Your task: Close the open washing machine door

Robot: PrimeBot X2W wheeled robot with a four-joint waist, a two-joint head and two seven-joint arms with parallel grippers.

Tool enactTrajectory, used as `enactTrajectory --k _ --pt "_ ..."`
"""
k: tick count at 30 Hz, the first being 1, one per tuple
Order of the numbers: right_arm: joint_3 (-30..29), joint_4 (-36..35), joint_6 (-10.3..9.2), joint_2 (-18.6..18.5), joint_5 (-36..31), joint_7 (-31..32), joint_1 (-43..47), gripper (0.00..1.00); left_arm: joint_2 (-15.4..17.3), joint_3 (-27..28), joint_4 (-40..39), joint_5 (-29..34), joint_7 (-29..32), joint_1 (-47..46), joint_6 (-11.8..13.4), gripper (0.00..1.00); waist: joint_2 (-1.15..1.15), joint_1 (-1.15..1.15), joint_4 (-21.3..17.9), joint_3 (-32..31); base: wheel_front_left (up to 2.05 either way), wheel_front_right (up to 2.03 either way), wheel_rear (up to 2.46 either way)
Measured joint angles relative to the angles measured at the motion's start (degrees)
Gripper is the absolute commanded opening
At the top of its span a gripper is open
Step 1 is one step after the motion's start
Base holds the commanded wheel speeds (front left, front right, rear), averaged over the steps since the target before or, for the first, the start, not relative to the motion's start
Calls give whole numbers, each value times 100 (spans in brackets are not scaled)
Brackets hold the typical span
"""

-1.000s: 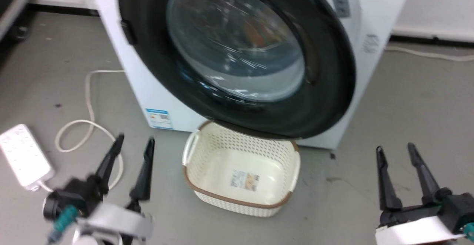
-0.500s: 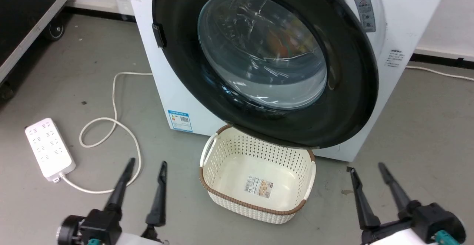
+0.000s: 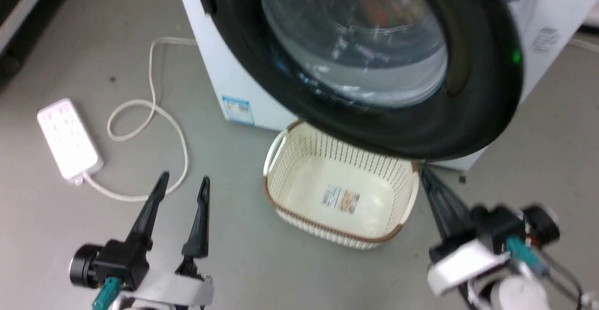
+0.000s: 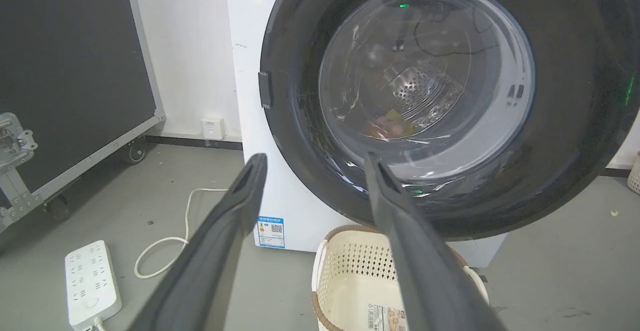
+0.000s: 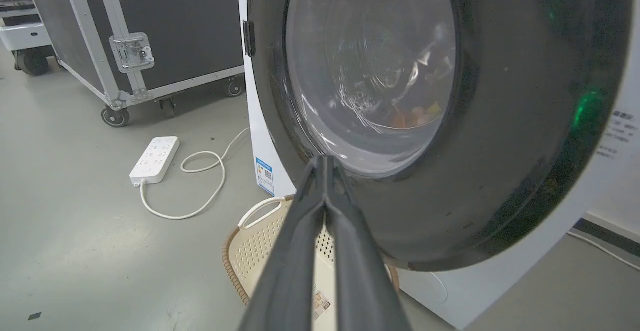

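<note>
**Operator:** Entries, please. What has changed?

**Clerk:** Item 1, your right gripper [image 3: 425, 174]. Half a second ago its fingers stood apart. Now they lie pressed together, holding nothing, and the wrist has rolled and drawn inward. The head camera has shifted too, so discount part of that move.

**Operator:** And the door?

**Clerk:** Item 2, washing machine door [image 3: 360, 52]. Not latched: it hangs swung out from the white machine [image 3: 224, 76]. Its black lower rim sits just ahead of and above your right fingertips; I cannot tell whether they touch. In the right wrist view those tips aim at the lower edge of the glass [image 5: 370, 71].

**Operator:** The other arm?

**Clerk:** Item 3, left gripper [image 3: 184, 177]. Fingers apart, empty, as before; the door is well ahead of them.

Item 4, basket [image 3: 327, 232]. It sits on the floor under the door's rim, between your two grippers.

**Operator:** Meaning?

**Clerk:** In my judgement, the joined fingers give you one blunt pushing point. The approach is nearly done, and the push is not yet begun.
</note>
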Motion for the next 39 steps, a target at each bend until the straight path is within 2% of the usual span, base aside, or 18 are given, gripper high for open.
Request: enactTrajectory --k 5,12,20,30,39 --pt "-33 216 1 -397 3 437 -867 0 -56 -4 -42 66 0 -321 -101 100 0 0 129 505 0 0 0" --pt "-826 703 2 -861 224 950 -2014 0 -123 -47 -52 97 0 -715 -187 100 0 1 345 1172 0 0 0" --pt "-1521 1049 13 -925 393 1237 -2858 0 -193 -58 -29 98 0 -892 -231 100 0 1 542 1596 0 0 0" --pt "-1857 1575 16 -1074 328 1307 -3939 0 -209 -59 -9 100 0 -1017 -237 100 0 0 534 1904 0 0 0" --pt "-2071 2065 111 -933 141 1146 -4286 0 -212 -75 16 142 0 -1105 -238 100 0 -1 496 1939 0 0 0"
